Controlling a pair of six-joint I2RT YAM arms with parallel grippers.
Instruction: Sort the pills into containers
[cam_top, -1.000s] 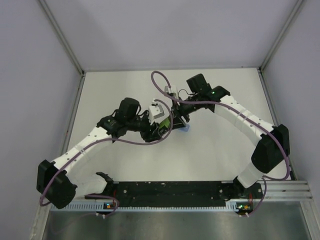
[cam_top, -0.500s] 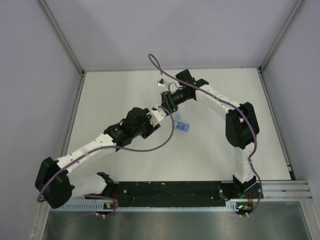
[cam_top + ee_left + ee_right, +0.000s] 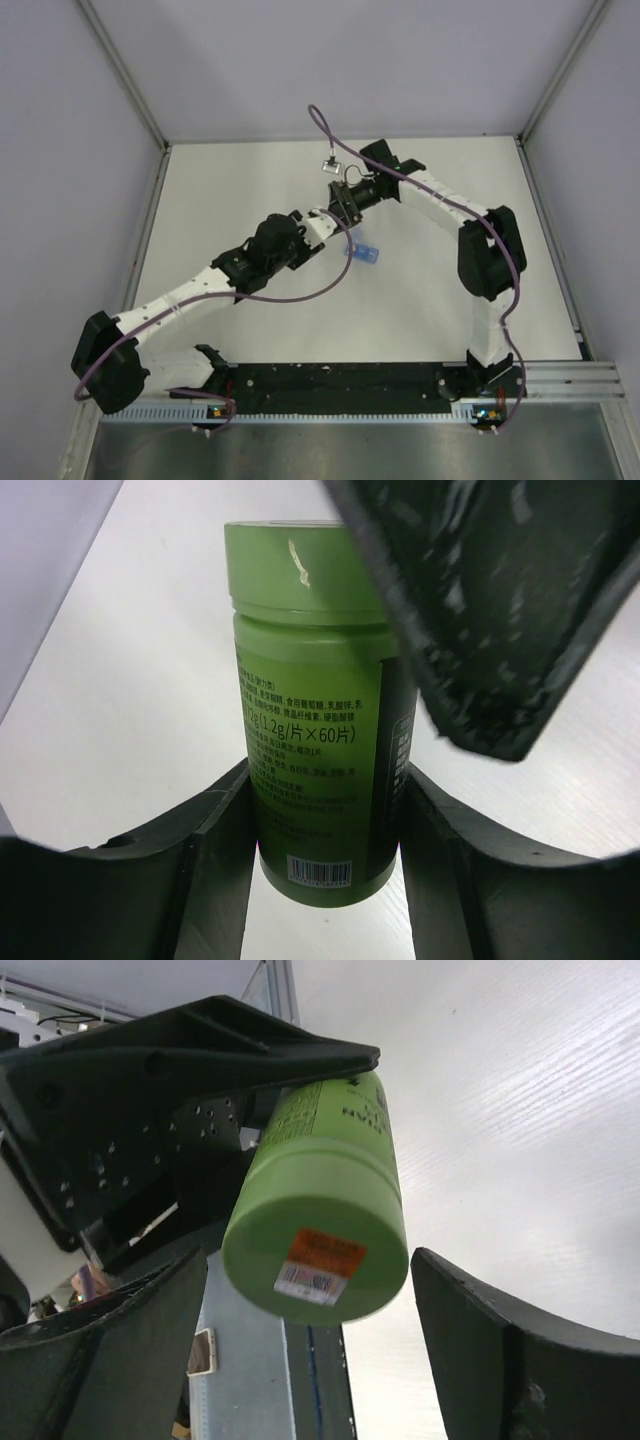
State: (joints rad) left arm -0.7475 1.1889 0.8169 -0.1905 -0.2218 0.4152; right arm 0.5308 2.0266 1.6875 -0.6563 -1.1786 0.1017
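The small translucent blue plastic pill box [image 3: 366, 254] lies on the white table [image 3: 230, 180], just beside the meeting arms. It looks light, stiff and skiddy; I'd pinch it across its long walls. The left gripper [image 3: 322, 780] clamps the green plastic cylindrical bottle [image 3: 310, 680]; the right gripper [image 3: 300, 1290] gapes around its cap [image 3: 315, 1250].

White tabletop [image 3: 250, 180], pale lilac walls [image 3: 340, 60], metal corner posts [image 3: 125, 70], even light.
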